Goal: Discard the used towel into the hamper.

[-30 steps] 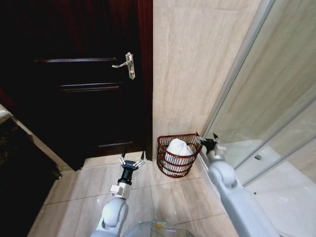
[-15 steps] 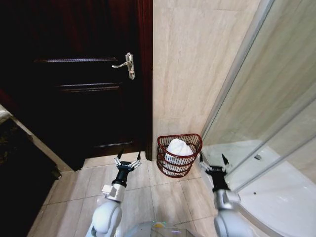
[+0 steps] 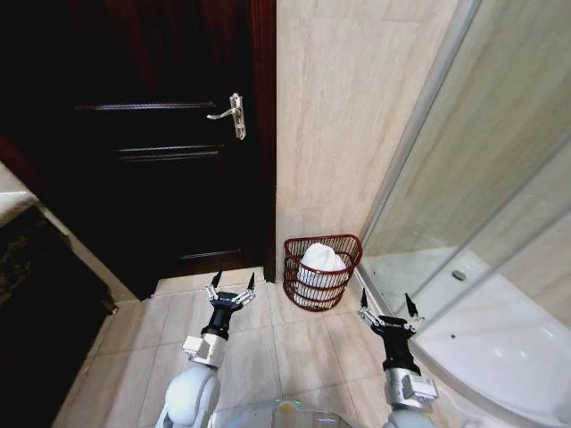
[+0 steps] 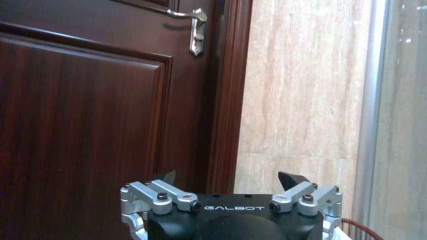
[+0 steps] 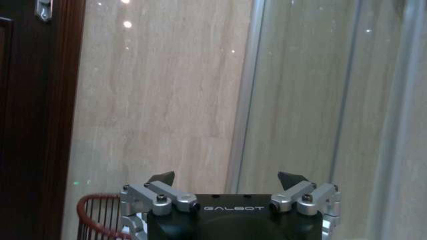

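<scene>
the hamper (image 3: 322, 271) stands on the floor (image 3: 294, 343) against the tiled wall (image 3: 343, 125), in the corner between the dark door (image 3: 152, 143) and the glass shower screen (image 3: 482, 178). the white towel (image 3: 319, 259) already sits inside it, bunched in a mound whose top rises to about rim height; it has no clear long axis, and the hamper's mouth opens straight up. from the left gripper (image 3: 231, 286) the hamper lies at about 2 o'clock, near; from the right gripper (image 3: 387, 308) it lies at about 11 o'clock, slightly farther. both grippers are spread wide and hold nothing, fingertips pointing toward the wall. judging by this, the discard looks done.
</scene>
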Available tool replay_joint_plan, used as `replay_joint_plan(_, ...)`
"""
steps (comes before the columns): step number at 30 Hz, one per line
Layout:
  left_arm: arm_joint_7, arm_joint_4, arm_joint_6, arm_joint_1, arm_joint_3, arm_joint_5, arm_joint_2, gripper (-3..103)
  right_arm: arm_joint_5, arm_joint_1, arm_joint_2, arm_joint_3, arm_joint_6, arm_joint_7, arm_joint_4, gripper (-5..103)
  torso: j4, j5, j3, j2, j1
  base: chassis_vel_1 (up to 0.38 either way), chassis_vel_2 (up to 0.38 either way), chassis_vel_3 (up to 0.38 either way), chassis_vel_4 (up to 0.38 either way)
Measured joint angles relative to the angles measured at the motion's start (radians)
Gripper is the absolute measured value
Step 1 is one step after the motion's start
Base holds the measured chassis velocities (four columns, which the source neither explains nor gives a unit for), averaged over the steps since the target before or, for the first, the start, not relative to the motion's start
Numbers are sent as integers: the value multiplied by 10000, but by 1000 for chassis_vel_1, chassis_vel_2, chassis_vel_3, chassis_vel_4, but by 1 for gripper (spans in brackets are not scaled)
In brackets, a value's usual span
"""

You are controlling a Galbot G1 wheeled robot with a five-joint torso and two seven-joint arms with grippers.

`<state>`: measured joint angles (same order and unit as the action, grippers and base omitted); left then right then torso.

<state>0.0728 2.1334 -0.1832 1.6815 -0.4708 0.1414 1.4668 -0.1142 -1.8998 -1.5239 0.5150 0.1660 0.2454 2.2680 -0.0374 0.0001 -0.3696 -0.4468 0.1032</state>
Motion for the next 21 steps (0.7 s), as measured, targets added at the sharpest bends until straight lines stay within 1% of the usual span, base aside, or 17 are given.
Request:
replay_joint_plan(5,47,-139,-101,-7,-30,0,-13,100,9,-186,-25,17,193,1,-122,100,0,-1,0,0,0,139,-118,-128,137)
replay_joint_plan(13,64,-202,-154,-46,-39,-10,-13,100,160,-654,-21,13,691,153,-313,100,1,-1,-2,0,4,71,-80,-82,88)
replay_joint_plan(16,64,-149,-213,-23,-97,-121,-9,100,289,-856,36,76,1012,311,-422,100,0,-2,-2,0,3,119,-103,-107,103)
replay_joint_plan(21,54,-112,-321,-12,-96,-266,9,100,372,-922,49,115,1223,523,-531,100,0,-2,0,0,2,110,-109,-113,87)
